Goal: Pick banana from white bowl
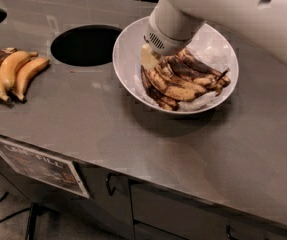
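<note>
Steel-grey surface carries the white bowl, just right of a round opening. The spotted banana bunch lies inside the bowl. The tool reaches into the bowl's left side, apparently touching the bunch; its state cannot be told.

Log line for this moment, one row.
gripper: down in white bowl, at bananas | loose bunch: on counter, left of hole | lift: not yet

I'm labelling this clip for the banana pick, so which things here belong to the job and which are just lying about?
Job: white bowl; browned bananas in it; gripper, inside the bowl's left side.
Lying about: yellower bananas on the counter, far left; round counter hole; label on the cabinet front.
</note>
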You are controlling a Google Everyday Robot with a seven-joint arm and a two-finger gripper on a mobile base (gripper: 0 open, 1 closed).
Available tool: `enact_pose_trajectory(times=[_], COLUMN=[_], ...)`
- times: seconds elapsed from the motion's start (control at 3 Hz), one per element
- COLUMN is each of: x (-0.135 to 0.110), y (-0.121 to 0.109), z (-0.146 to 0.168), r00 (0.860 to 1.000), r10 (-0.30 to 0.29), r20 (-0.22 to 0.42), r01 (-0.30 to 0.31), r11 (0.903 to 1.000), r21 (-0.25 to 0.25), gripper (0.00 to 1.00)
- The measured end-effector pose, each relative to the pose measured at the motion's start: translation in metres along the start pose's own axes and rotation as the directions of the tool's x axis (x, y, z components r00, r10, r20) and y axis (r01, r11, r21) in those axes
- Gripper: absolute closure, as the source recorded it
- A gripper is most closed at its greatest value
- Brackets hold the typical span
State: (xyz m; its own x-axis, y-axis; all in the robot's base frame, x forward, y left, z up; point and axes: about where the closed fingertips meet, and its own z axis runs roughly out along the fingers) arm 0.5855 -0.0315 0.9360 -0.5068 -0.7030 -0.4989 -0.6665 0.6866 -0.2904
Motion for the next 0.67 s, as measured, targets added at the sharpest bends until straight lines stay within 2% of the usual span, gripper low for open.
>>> enact_pose_trajectory(times=[0.67], x=[-0.0025], y=[0.0067], z=[0.0078], r00=[1.000], r10=[-0.009], r20=[-0.004], r01=[0.009], r11=[0.9997], r21=[-0.023], gripper=[0.55])
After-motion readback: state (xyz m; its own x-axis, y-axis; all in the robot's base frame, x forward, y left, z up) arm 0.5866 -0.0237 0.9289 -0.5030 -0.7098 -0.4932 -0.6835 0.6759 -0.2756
